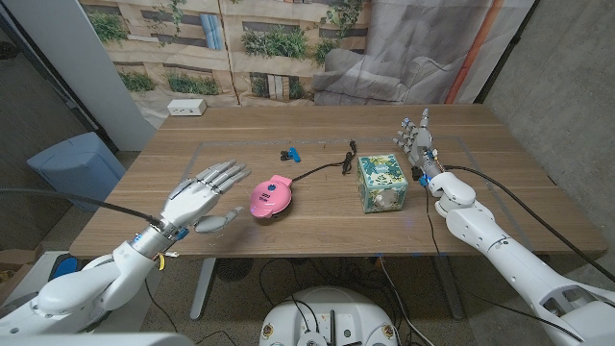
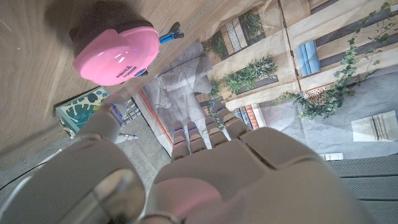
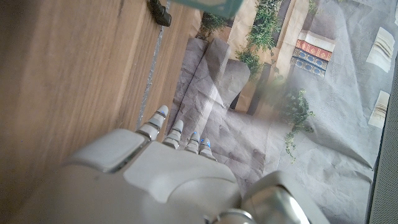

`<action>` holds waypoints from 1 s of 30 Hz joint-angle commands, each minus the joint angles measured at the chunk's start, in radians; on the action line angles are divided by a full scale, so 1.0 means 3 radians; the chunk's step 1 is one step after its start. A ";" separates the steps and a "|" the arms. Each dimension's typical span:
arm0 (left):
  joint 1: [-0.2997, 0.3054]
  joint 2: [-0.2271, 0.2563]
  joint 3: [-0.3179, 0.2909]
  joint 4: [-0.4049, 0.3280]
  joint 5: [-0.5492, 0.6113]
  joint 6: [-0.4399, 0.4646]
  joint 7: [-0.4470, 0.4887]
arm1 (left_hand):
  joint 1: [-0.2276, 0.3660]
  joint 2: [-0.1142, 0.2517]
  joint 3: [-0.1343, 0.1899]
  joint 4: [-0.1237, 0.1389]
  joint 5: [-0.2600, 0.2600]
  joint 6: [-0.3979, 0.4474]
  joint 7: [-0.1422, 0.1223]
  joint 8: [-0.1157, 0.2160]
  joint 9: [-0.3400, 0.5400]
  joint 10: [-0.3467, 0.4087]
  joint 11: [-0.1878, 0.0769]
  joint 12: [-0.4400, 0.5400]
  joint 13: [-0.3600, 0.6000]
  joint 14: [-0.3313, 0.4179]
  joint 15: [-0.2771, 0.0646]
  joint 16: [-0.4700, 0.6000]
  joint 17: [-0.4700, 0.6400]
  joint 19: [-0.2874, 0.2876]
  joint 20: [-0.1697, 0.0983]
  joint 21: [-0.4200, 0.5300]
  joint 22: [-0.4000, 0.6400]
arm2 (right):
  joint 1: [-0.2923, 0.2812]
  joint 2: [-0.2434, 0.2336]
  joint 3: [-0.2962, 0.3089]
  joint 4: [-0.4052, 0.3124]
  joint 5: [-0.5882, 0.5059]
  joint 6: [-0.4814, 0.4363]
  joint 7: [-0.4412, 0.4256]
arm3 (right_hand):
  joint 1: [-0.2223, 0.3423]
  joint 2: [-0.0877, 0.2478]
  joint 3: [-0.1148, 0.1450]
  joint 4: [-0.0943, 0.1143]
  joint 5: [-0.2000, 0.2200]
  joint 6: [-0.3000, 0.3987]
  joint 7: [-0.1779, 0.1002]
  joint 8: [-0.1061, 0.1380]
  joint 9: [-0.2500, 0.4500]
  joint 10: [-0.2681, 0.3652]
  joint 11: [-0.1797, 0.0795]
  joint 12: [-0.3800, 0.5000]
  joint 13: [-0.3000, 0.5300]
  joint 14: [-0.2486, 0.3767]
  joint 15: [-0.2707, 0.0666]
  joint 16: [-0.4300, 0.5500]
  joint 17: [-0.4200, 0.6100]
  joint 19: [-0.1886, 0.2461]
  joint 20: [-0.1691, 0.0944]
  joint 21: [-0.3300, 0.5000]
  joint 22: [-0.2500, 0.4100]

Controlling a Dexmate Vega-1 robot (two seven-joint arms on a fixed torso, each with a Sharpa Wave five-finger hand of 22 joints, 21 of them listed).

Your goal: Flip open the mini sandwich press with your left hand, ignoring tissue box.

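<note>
Two hands are over the wooden table, and both hold nothing. The left hand hangs over the front left part of the table, its fingers spread and stretched toward the press, with the thumb out to the side; it is near the press but does not touch it. The press is pink and round, its lid is down, and it lies near the middle of the table, a little toward the front edge. A black cable goes from the press toward the far edge and ends in a plug. In the left wrist view the press shows just beyond the fingertips, with a gap between them. The tissue box, green with a leaf pattern, stands right of the press, apart from it, about halfway between the front and far edges. The right hand is near the right edge, behind and beside the box, with the fingers apart and pointing to the far edge; it does not touch the table. A small blue and black thing lies behind the press, toward the far edge. A white box sits at the far left corner.
</note>
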 commanded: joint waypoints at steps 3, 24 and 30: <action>-0.0021 -0.0030 0.0480 -0.0157 0.0290 0.0829 0.0131 | 0.0073 -0.0022 -0.0010 0.0002 0.0032 0.0034 0.0019 0.0011 0.0010 -0.0010 -0.0012 -0.0016 0.0010 0.0028 -0.0194 0.0002 0.0019 -0.0002 -0.0152 -0.0022 0.0000 | -0.0004 -0.0002 0.0000 -0.0006 0.0000 -0.0001 -0.0002 | 0.0011 0.0300 -0.0024 0.0006 0.0014 -0.0030 0.0005 0.0016 0.0011 -0.0011 -0.0003 0.0011 0.0005 -0.0022 -0.0074 0.0010 0.0020 0.0011 0.0018 0.0003 0.0007; -0.0589 0.0077 0.1328 0.0059 0.0440 0.1449 0.0277 | 0.0350 -0.0082 0.0021 0.0011 0.0051 -0.0031 0.0157 -0.0020 0.0008 -0.0190 0.0095 -0.0055 0.0007 -0.0019 -0.0129 -0.0017 0.0020 -0.0075 -0.0127 -0.0038 0.0001 | 0.0000 0.0001 -0.0001 0.0000 -0.0001 0.0001 -0.0001 | 0.0011 0.0301 -0.0023 0.0006 0.0015 -0.0031 0.0009 0.0015 0.0011 -0.0015 0.0000 0.0009 0.0005 -0.0026 -0.0077 0.0008 0.0020 0.0012 0.0021 0.0001 0.0008; -0.0728 0.0083 0.1543 0.0143 0.0425 0.1497 0.0354 | 0.0454 -0.0104 0.0022 0.0016 0.0051 -0.0135 0.0207 -0.0054 0.0008 -0.0297 0.0129 -0.0066 0.0006 -0.0095 -0.0107 -0.0027 0.0021 -0.0164 -0.0126 -0.0050 0.0002 | 0.0000 0.0000 -0.0001 -0.0002 -0.0001 -0.0001 -0.0001 | 0.0010 0.0301 -0.0023 0.0006 0.0015 -0.0025 0.0005 0.0018 0.0011 -0.0014 -0.0002 0.0009 0.0006 -0.0021 -0.0081 0.0010 0.0020 0.0010 0.0019 -0.0001 0.0008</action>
